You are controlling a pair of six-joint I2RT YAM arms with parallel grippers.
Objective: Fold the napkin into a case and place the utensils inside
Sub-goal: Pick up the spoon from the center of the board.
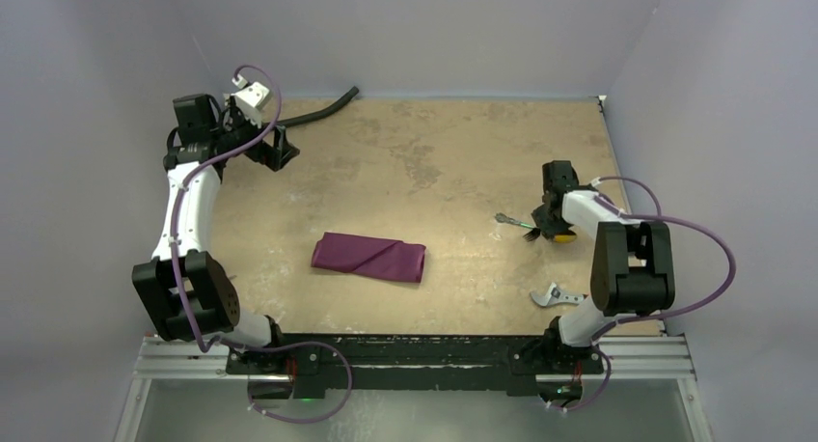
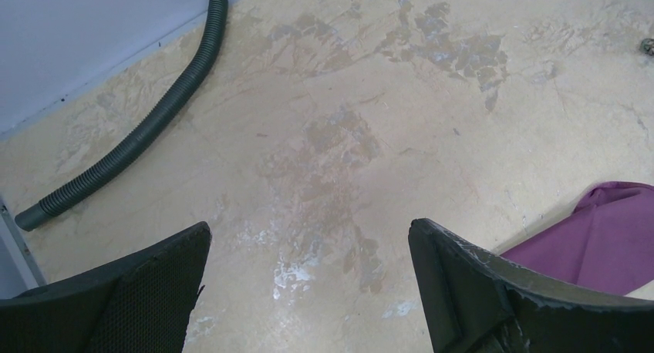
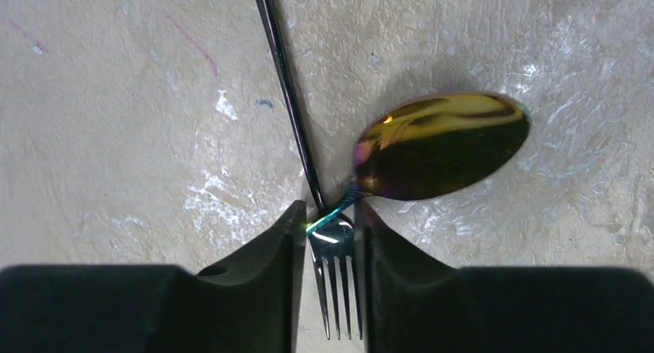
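Note:
The plum-purple napkin (image 1: 368, 257) lies folded into a flat oblong case in the middle of the table; one corner of it (image 2: 609, 230) shows in the left wrist view. The black fork (image 3: 335, 284) and the gold-bowled spoon (image 3: 439, 145) cross each other on the table at the right (image 1: 526, 225). My right gripper (image 3: 330, 214) is down on that crossing, its jaws closing on the fork's head and the spoon's thin neck. My left gripper (image 2: 308, 233) hangs wide open over bare table at the far left (image 1: 275, 151), holding nothing.
A long dark ribbed hose (image 2: 146, 129) lies along the back wall (image 1: 323, 109). A tool with silver jaws (image 1: 550, 295) rests near the right arm's base, partly hidden by the arm. Grey walls close in the table on three sides.

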